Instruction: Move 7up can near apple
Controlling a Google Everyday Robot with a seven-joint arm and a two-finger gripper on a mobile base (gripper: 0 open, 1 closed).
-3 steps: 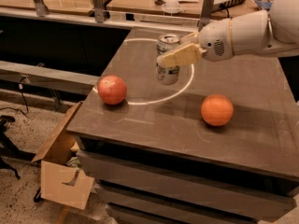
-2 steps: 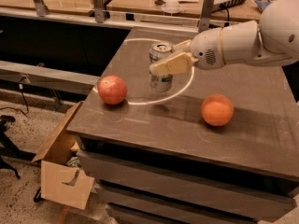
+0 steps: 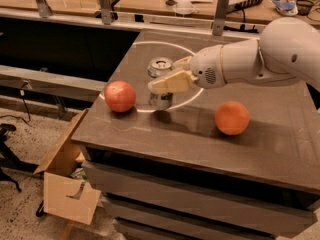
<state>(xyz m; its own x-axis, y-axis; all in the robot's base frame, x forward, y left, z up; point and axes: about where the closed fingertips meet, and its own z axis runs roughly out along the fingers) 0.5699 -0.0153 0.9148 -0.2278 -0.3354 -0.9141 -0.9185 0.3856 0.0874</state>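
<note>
A: Where is the 7up can [image 3: 161, 101]?

B: It is upright in the left half of the grey worktop [image 3: 200, 141], about midway between the back edge and the front edge. Its pull-tab top is in plain sight. I cannot tell whether its base touches the surface or hangs just above it.

A: And the gripper [image 3: 164, 75]?

B: It reaches in from the right, at the end of the white arm [image 3: 260, 59]. Its cream fingers [image 3: 172, 82] are opening around the can, one across the near side and one behind it.

A: How close is the apple [image 3: 120, 96]?

B: It is just beside the can, on the can's left, with a small gap between them. It lies by the left edge, a little nearer the front-left corner than the can is.

A: Anything else on top?

B: An orange [image 3: 232, 117] lies to the right of the can, nearer the front edge and well apart from the apple. A thin pale ring [image 3: 131, 50] is marked on the surface, and the can is inside it near its front rim.

A: And off the worktop?

B: An open cardboard box [image 3: 65, 184] stands on the floor below the front-left corner.
</note>
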